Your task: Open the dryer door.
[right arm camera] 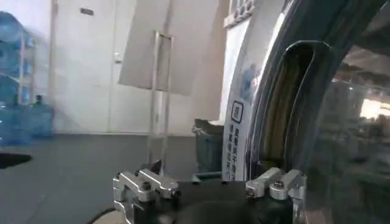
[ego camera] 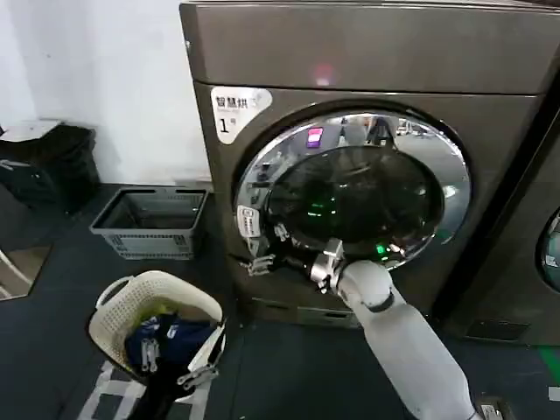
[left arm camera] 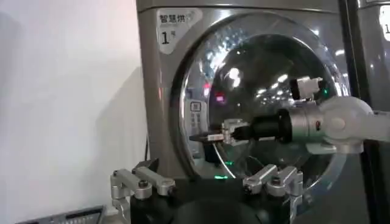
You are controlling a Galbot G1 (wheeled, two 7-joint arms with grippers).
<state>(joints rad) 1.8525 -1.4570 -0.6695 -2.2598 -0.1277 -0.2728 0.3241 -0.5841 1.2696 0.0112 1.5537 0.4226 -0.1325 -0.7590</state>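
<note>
1. Far left on the floor sat a grey crate (ego camera: pixel 153 223) and a white laundry basket (ego camera: pixel 157 319) with dark clothes in it, both well clear of the work.
2. My left gripper (left arm camera: pixel 207 185) hung back from the machine, off its left front, with its jaws spread wide and nothing between them. I was basically just using that arm as a spare camera.
3. The dryer (ego camera: pixel 367 52), the one with the "1" sticker (ego camera: pixel 238 112), filled the middle, and the dryer door (ego camera: pixel 350 197) looked shut or barely cracked, chrome rim sitting against the front panel.
4. My right gripper (ego camera: pixel 262 261) had reached across the glass to the door's lower left rim, beside the small white label. From the left wrist view its jaws looked narrow and pointed at the rim edge, but I honestly couldn't tell whether they'd hooked anything.
5. So I'd call this the reach-and-catch step. Next it needed a firm hold on the rim edge, then a pull outward along the hinge arc.
</note>
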